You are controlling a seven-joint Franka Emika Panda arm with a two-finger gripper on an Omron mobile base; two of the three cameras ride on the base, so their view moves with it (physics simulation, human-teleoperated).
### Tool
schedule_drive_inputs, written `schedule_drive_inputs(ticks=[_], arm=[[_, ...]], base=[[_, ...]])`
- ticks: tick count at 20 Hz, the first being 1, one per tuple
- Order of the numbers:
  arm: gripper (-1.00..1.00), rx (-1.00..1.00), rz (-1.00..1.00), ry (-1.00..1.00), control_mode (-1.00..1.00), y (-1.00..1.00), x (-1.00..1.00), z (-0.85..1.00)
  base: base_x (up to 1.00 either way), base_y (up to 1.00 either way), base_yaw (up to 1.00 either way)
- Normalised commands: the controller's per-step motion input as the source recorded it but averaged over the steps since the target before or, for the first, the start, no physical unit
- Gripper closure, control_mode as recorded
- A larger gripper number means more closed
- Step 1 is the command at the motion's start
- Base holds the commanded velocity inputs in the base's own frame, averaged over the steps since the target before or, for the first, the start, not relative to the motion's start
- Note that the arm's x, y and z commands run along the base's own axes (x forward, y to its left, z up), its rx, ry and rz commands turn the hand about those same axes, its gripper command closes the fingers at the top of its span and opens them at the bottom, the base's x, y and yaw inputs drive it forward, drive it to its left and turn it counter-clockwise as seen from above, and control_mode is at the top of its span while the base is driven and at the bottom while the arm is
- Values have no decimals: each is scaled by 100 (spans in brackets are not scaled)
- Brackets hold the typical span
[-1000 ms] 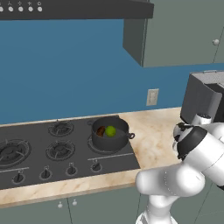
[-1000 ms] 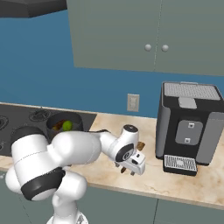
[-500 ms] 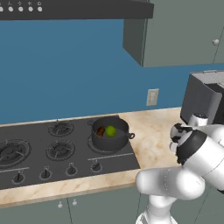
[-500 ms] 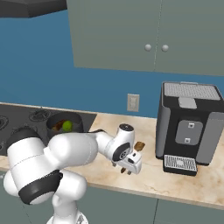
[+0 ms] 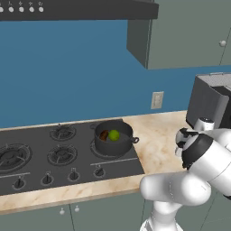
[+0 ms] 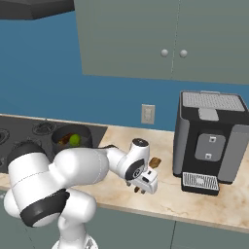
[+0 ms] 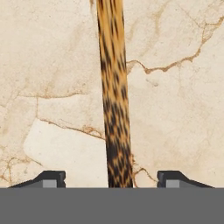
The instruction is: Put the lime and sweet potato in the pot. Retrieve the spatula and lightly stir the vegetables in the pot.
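- The hand hangs low over the marbled beige desk, between the stove and the coffee machine, fingers pointing down
- In the hand view its two dark fingertips stand wide apart, one on each side of the spatula, with bare desk showing between each tip and the wood; neither tip touches it, so the hand is open and has hold of nothing
- The spatula lies flat on the desk: a slim mottled brown wooden handle running straight up the middle of the hand view
- In the right base view a small tan end of the spatula pokes out from behind the hand, near the foot of the coffee machine
- The pot sits on the front right burner of the black stove, well apart from the hand
- The lime and the sweet potato lie inside the pot side by side, touching or nearly so; in the right base view the lime shows above the rim of the pot
- A wall socket sits on the blue wall behind the desk, under grey cupboards
- No brand, label or readable writing shows on the coffee machine, stove or pot; the stove knobs carry marks too small to read
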Motion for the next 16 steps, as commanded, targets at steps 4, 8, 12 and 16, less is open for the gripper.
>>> schedule_drive_inputs(ticks=[4, 8, 12, 16], arm=[[100, 0, 0, 1, -100, 0, 0, 0], [100, 0, 0, 1, -100, 0, 0, 0], [100, 0, 0, 1, -100, 0, 0, -1], [100, 0, 0, 1, -100, 0, 0, 0]], base=[[0, 0, 0], [0, 0, 0], [0, 0, 0], [0, 0, 0]])
